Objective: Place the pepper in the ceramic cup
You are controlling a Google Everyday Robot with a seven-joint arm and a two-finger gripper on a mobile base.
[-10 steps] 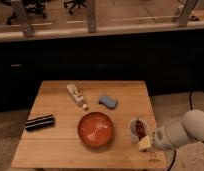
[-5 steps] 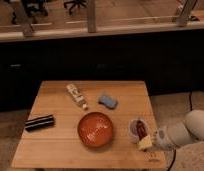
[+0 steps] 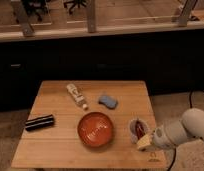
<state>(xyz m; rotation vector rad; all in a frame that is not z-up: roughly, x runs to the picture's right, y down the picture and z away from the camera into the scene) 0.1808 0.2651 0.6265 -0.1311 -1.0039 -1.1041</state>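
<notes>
**Q:** Camera view: what is the arm doing at the table's right edge?

**A:** The gripper, a pale tip on the light-grey arm, hangs over the near right corner of the wooden table. It is just beside the white cup, on its near side. Its jaws are closed, and the dark red pepper runs from the cup's mouth right up to them.

**Q:** And the pepper?

**A:** The pepper shows as a small dark red sliver at the cup's mouth, clearly narrower than the opening. Whether it touches the bottom or leans against the rim cannot be told.

**Q:** So what does the step call for?

**A:** The pepper is still held at the gripper's tip, and the job is to let it go into the cup. The tip sits so close to the cup that a sideways sweep could tip it over. Once the pepper is in, lifting straight up before pulling back to the right looks safest.

**Q:** Anything else within reach?

**A:** The orange-red bowl stands just left of the cup, apart from it. A blue sponge, a white bottle and a dark can lie farther off, away from the arm.
</notes>
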